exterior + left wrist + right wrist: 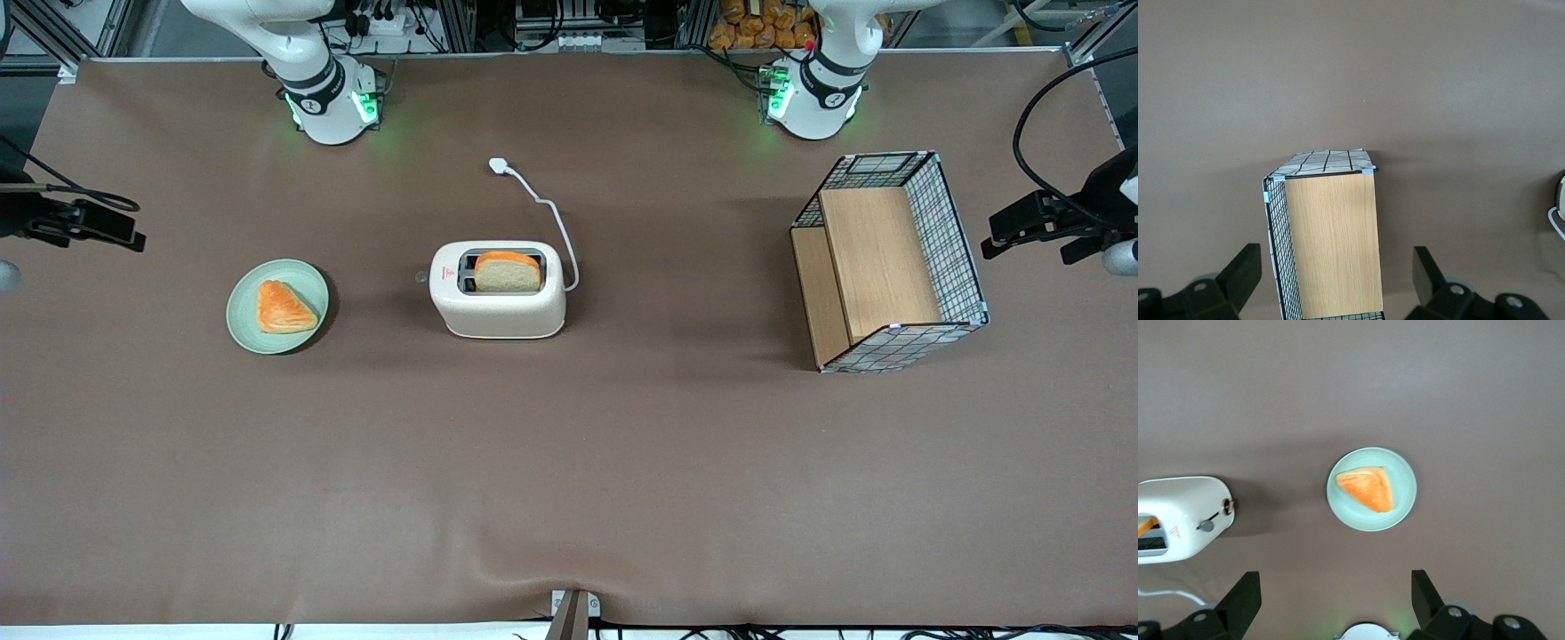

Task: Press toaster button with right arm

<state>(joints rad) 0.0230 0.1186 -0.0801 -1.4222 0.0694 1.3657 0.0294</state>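
The cream-white toaster (498, 302) (1181, 513) stands mid-table with a bread slice (508, 272) in a slot. The toaster button (420, 276) (1205, 525), a small grey knob, sticks out of the narrow end that faces the working arm's end of the table. My right arm's gripper (107, 227) (1335, 590) hangs high above the table at the working arm's end, well apart from the toaster. It is open, with nothing between its black fingers (1245, 593). Seen from the wrist, the plate lies below it and the toaster's button end is off to one side.
A pale green plate (244, 324) (1403, 507) holding an orange toast wedge (283, 308) (1368, 488) lies between the gripper and the toaster. The toaster's white cord and plug (500, 165) trail toward the arm bases. A wire-mesh basket with wooden panels (889, 258) (1328, 240) stands toward the parked arm's end.
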